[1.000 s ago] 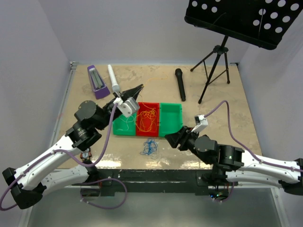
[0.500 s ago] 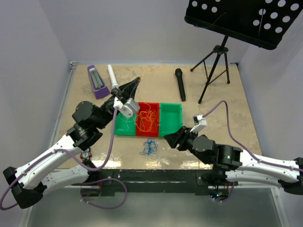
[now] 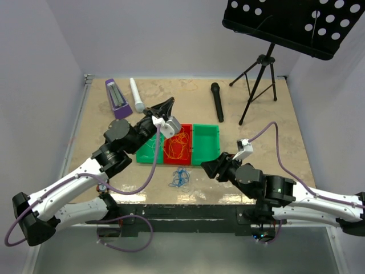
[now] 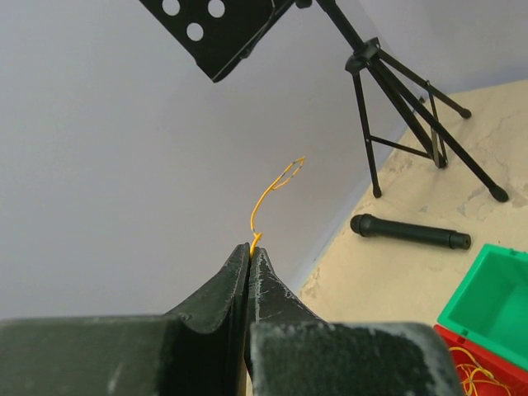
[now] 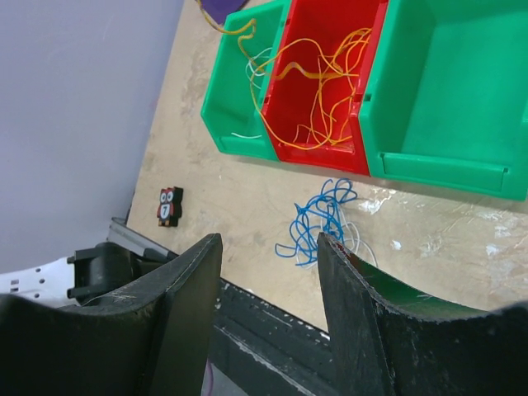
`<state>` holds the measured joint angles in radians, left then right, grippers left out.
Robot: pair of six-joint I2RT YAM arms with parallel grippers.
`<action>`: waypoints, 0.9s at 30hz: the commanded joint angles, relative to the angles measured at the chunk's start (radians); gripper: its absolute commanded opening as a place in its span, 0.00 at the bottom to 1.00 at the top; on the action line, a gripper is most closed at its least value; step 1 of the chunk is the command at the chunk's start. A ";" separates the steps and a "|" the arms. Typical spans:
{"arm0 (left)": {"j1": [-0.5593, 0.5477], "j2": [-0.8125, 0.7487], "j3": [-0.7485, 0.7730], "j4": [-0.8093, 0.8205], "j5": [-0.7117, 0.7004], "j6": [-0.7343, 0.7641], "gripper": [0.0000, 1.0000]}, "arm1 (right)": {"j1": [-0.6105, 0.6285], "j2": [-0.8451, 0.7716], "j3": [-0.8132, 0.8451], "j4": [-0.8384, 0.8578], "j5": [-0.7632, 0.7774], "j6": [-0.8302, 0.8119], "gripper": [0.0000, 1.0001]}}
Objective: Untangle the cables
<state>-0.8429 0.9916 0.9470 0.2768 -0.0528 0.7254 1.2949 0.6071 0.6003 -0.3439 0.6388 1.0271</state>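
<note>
Orange-yellow cables (image 3: 178, 145) lie heaped in the red bin (image 5: 351, 157). My left gripper (image 3: 169, 102) is raised above the bins and shut on one orange strand, whose loose end (image 4: 272, 186) curls up past the closed tips (image 4: 250, 247). Thin white cables (image 5: 256, 66) lie in the left green bin (image 3: 142, 157). A blue tangle (image 3: 180, 177) with a white loop under it rests on the table in front of the bins. My right gripper (image 3: 206, 165) hovers just right of the blue tangle (image 5: 318, 227). It stands open (image 5: 268, 239) with nothing between its fingers.
The right green bin (image 3: 206, 149) holds nothing. Behind the bins lie a purple metronome (image 3: 117, 98), a white microphone (image 3: 136, 96) and a black microphone (image 3: 217, 101). A music stand's tripod (image 3: 259, 80) stands at the back right. A small owl tag (image 5: 169, 205) sits near the front edge.
My left arm has shifted slightly right, keeping the shut gripper and its orange strand over the back of the bins. The right arm has barely shifted.
</note>
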 commanded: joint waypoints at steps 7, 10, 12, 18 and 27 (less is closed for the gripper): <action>-0.001 0.028 -0.051 0.056 -0.022 0.014 0.00 | 0.001 -0.043 0.023 -0.032 0.044 0.034 0.55; -0.001 0.054 -0.066 0.081 -0.039 0.029 0.00 | 0.000 -0.041 0.019 -0.030 0.042 0.036 0.55; 0.001 0.073 -0.070 0.119 -0.070 0.007 0.00 | 0.003 -0.043 0.015 -0.026 0.042 0.037 0.55; 0.044 0.195 0.129 0.023 -0.121 -0.187 0.00 | 0.001 -0.044 0.003 -0.023 0.044 0.047 0.55; 0.053 0.323 0.201 -0.197 -0.130 -0.368 0.00 | 0.000 -0.044 -0.013 -0.014 0.050 0.067 0.55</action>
<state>-0.7921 1.2930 1.1568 0.1783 -0.1581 0.4603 1.2949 0.5793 0.5999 -0.3710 0.6464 1.0622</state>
